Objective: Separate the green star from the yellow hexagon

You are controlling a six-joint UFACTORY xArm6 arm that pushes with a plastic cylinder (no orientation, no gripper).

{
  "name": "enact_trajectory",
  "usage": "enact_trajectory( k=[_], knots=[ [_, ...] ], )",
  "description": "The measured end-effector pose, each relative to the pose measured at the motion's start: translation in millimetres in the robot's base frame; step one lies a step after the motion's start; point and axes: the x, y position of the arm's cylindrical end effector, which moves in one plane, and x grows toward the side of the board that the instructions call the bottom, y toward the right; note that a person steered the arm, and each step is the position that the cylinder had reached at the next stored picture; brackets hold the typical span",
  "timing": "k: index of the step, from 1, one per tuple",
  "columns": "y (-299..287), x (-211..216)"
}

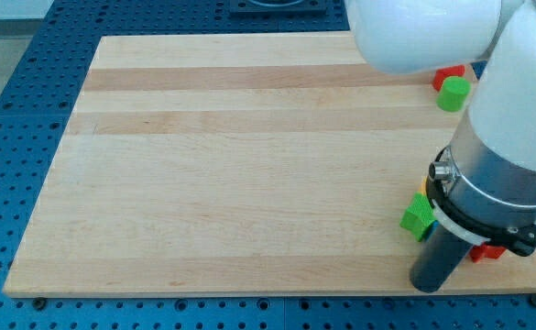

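The green star (417, 218) lies near the board's lower right, partly covered by the arm. A sliver of yellow (422, 192) just above it may be the yellow hexagon; the arm hides the rest. My rod comes down at the lower right, and my tip (425, 284) sits near the board's bottom edge, just below and slightly right of the green star. Whether it touches the star cannot be told.
A green cylinder (453, 93) and a red block (448, 75) lie at the upper right, with a bit of blue (479, 70) beside them. A red block (486, 253) peeks out under the arm at the lower right. The wooden board (249, 165) rests on a blue perforated table.
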Motion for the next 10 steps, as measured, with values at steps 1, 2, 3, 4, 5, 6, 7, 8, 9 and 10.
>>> enact_trajectory(
  k=[1,2,3,4,5,6,7,8,9,10],
  knots=[
    [4,0],
    [11,0],
    [12,-1],
    [12,0],
    [13,0],
    [22,0],
    [24,0],
    [24,0],
    [24,-6],
    [24,-10]
  ],
)
